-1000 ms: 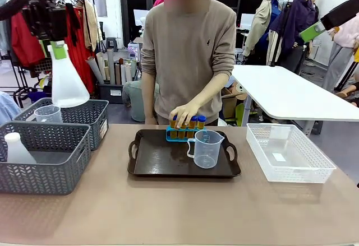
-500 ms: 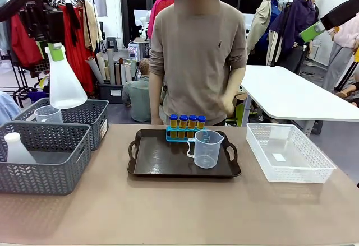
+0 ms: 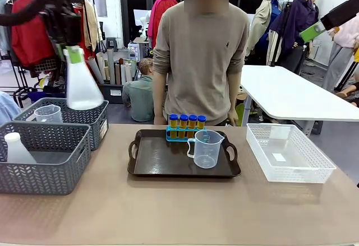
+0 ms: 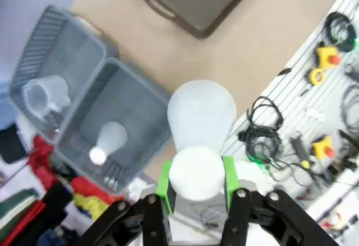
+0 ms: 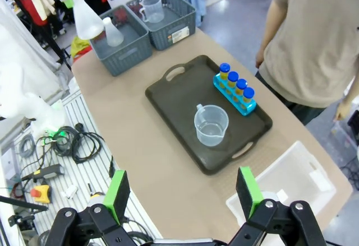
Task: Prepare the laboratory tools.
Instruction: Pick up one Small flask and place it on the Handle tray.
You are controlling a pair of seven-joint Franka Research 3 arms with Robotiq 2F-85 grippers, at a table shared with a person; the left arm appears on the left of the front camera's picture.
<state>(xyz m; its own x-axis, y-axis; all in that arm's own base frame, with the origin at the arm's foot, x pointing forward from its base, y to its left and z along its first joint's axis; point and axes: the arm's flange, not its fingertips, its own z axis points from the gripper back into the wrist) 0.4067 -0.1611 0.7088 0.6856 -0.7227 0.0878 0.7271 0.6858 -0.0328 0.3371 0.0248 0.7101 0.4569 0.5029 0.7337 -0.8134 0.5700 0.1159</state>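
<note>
You have the flask (image 3: 82,87) held by its neck in the left gripper (image 3: 72,52), high above the grey baskets (image 3: 50,156) at about 9 o'clock from the tray (image 3: 162,162). It looks light and probably empty, stiff plastic with a smooth surface, so I think the neck is the best hold because the wide body could slip. The right gripper (image 5: 182,193) is wide open and holds nothing. On the tray, the beaker (image 3: 206,148) stands at 3 o'clock and the tube rack (image 3: 185,128) at 12 o'clock
</note>
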